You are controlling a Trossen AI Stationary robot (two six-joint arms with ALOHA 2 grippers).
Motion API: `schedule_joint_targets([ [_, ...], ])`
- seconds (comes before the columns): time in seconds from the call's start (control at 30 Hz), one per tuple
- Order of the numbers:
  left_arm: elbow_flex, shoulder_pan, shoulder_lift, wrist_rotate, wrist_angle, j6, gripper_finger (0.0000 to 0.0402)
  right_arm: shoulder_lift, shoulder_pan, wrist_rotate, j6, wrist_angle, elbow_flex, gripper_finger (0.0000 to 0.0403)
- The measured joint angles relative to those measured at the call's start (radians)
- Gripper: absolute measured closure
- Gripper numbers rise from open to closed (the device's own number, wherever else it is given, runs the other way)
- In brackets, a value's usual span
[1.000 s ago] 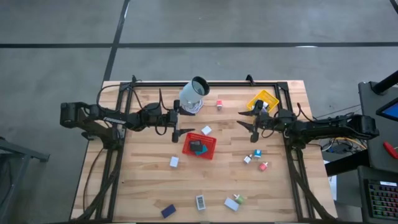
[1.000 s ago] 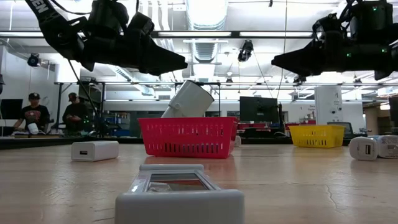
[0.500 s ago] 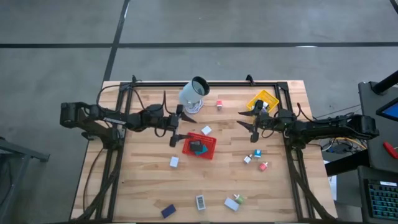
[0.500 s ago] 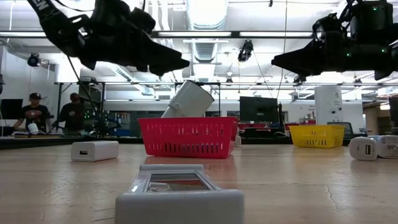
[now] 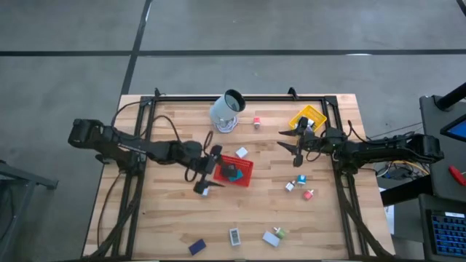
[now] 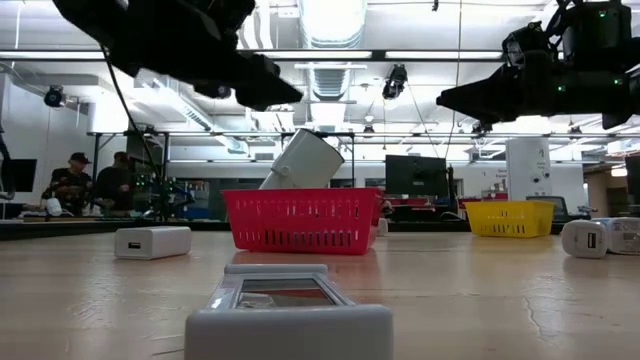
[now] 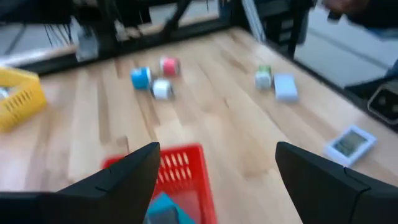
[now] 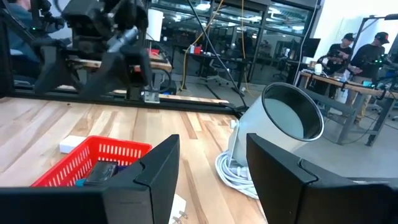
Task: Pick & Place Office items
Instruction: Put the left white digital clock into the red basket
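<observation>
The office items lie scattered on the wooden table: a white block [image 5: 242, 152], a pink one [image 5: 256, 121], a cluster [image 5: 300, 180] at the right, and a dark blue block [image 5: 196, 247], a flat white device [image 5: 234, 236] and others near the front edge. Teal and black items [image 5: 230, 172] lie in the red mesh tray [image 5: 244, 161]. My left gripper [image 5: 210, 172] hovers open at the tray's left side, above the table; its wrist view looks over the tray [image 7: 180, 168]. My right gripper [image 5: 290, 144] waits open and raised beside the yellow tray [image 5: 307, 118].
A large pale cup [image 5: 227, 109] lies tilted at the back with a white cable coil [image 5: 226, 127] by it. A white block [image 5: 206, 191] sits just under my left gripper's near finger. People stand in the room beyond the table [image 6: 95, 180].
My left gripper has swung from beside the cup toward the table's near edge, to the left side of the red tray, and has turned with the swing. Its fingers stay open. Nothing on the table has moved.
</observation>
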Motion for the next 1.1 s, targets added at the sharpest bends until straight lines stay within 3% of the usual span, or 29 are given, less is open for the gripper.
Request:
schedule_joint_targets([
  [0.37, 0.049, -0.113, 0.000, -0.113, -0.297, -0.107, 0.0078, 0.000, 0.002, -0.019, 0.000, 0.000, 0.000, 0.0225],
  [0.9, 0.047, -0.199, 0.000, -0.163, -0.425, -0.528, 0.0078, 0.000, 0.002, -0.019, 0.008, -0.031, 0.000, 0.0225],
  [1.1, 0.048, -0.234, 0.000, -0.231, -0.425, -0.677, 0.0078, 0.000, 0.002, -0.019, 0.008, -0.031, 0.000, 0.0225],
])
